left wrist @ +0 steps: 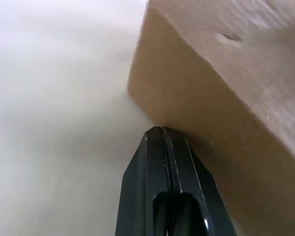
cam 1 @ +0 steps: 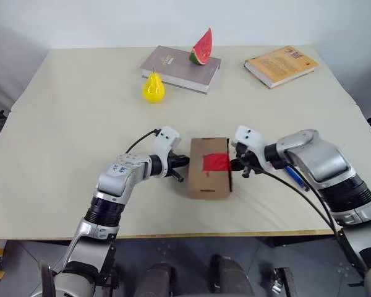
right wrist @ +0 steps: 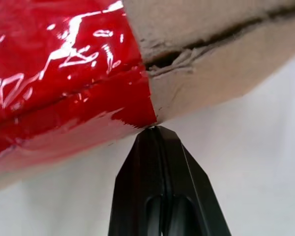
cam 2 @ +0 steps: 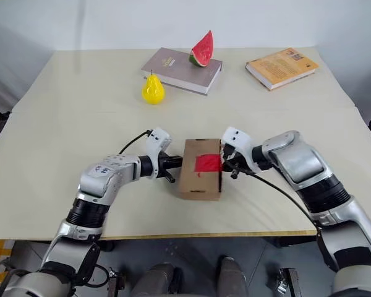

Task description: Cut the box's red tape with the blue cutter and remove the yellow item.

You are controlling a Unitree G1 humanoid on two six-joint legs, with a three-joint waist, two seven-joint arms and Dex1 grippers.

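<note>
Since the box [cam 1: 209, 167] sits mid-table between both closed, empty grippers, left gripper [cam 1: 184, 162] & right gripper [cam 1: 234, 163], we judge it light, stiff cardboard; grip its side walls, not the slick red tape [cam 1: 214, 162].

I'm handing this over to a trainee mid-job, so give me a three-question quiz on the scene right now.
1. True or false: the red tape on the box lies toward the right gripper.
2. Where is the blue cutter? A) in the left gripper B) on the table by the right arm C) on a book
3. Fill in: the watermelon slice stands on the grey ____.

Key: 1 true; 2 B; 3 book.
</note>
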